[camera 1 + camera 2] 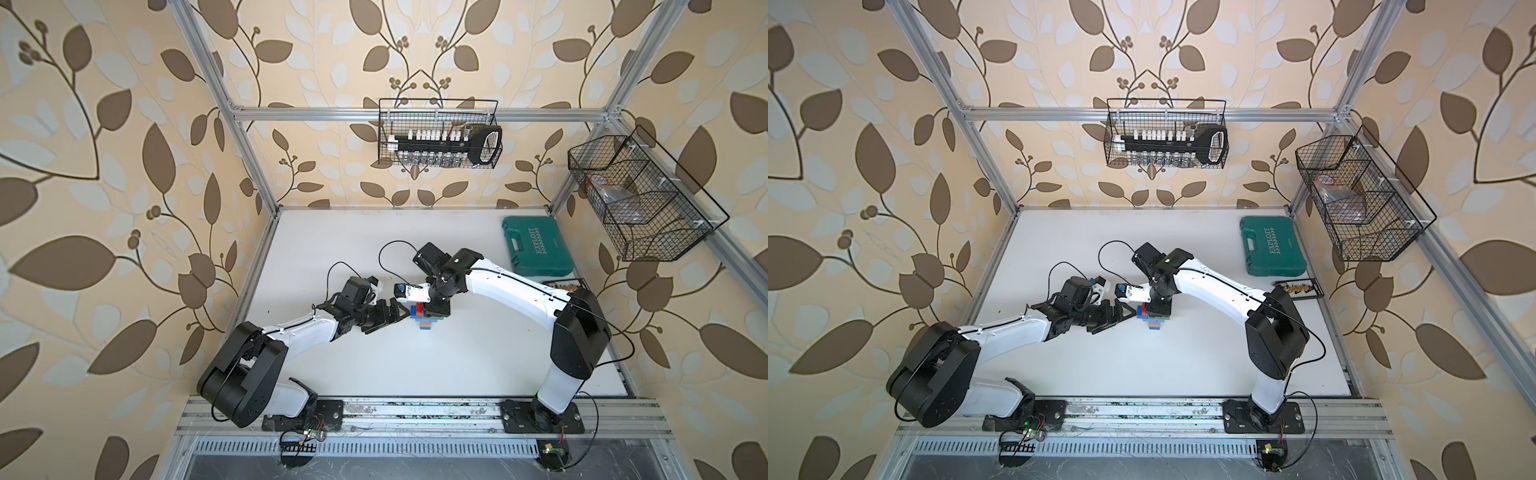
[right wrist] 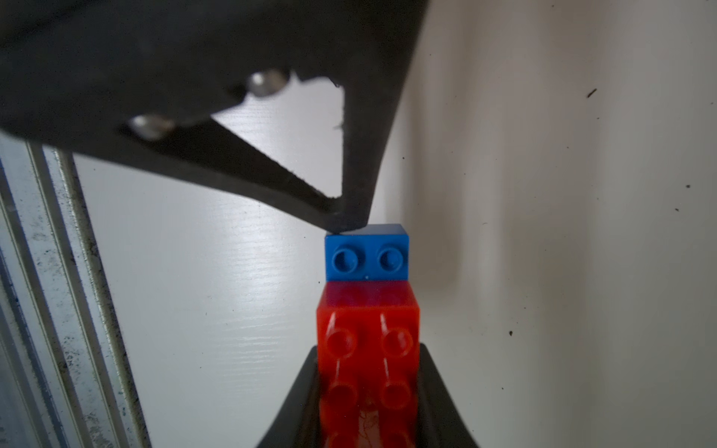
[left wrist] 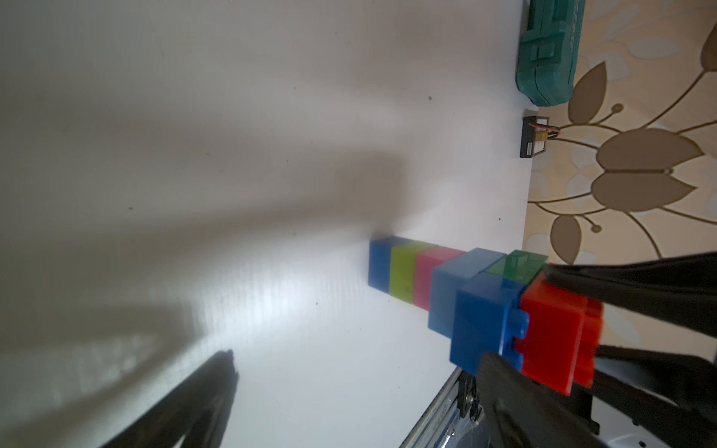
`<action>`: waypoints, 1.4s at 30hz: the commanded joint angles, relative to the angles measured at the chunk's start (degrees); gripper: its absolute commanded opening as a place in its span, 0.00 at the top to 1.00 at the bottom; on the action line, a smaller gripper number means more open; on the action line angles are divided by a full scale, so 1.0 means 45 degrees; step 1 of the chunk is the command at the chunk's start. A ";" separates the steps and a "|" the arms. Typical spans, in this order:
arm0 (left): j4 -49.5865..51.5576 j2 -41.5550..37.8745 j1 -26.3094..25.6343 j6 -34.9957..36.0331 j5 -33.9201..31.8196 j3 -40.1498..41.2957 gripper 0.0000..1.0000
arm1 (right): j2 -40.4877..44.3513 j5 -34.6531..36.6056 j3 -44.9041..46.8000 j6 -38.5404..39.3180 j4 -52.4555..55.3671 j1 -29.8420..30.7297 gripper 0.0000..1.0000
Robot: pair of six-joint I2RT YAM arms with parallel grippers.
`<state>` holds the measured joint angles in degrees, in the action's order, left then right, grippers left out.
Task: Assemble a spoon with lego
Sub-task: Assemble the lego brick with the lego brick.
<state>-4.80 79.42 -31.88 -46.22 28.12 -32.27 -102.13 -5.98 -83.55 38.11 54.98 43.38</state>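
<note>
Gripping the red brick (image 2: 368, 329) of the spoon (image 3: 403, 271) with right gripper (image 2: 368, 407), well apart from the teal case (image 1: 536, 245); holding left gripper (image 1: 391, 321) wide, empty. Judging it light, stiff, slick, prone to popping apart; pinching flat sides.

White links (image 1: 507, 286), black joints (image 1: 579, 332), thin cables (image 1: 380, 255)

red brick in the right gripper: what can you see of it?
The red brick is opaque, glossy plastic, two studs wide and several long, with its studs facing the right wrist camera. The right gripper is shut on its long sides. Its free end meets a dark blue brick, next to the green brick. Whether it is fully seated cannot be told.
</note>
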 commanded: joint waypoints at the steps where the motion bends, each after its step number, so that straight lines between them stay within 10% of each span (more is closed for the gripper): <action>1: -0.0145 -0.0188 -0.0123 0.0344 0.0080 -0.0379 0.01 | -0.1150 0.0039 0.0752 -0.0473 0.0432 0.0051 1.00; 18: 0.0200 -0.0246 -0.0123 0.0484 0.0004 -0.0582 0.01 | -0.0974 0.0371 0.1217 -0.0805 -0.0352 0.0243 1.00; 22: 0.0337 -0.0295 -0.0123 0.0541 -0.0057 -0.0641 0.01 | -0.0882 0.0331 0.0354 -0.0635 0.0088 0.0244 0.74; 36: 0.1359 -0.0859 -0.0123 0.0843 -0.0527 -0.0814 0.01 | -0.0271 0.0469 -0.0106 -0.0724 -0.0038 0.0239 0.45; 42: 0.6183 -0.2040 0.0067 0.1283 -0.2742 -0.2215 0.01 | 0.0538 0.0610 -0.0569 -0.1324 -0.0536 0.0192 0.31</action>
<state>11.00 74.61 -31.86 -42.92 21.74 -37.98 -103.33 -3.66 -83.83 34.00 53.98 44.03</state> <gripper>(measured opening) 0.988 0.686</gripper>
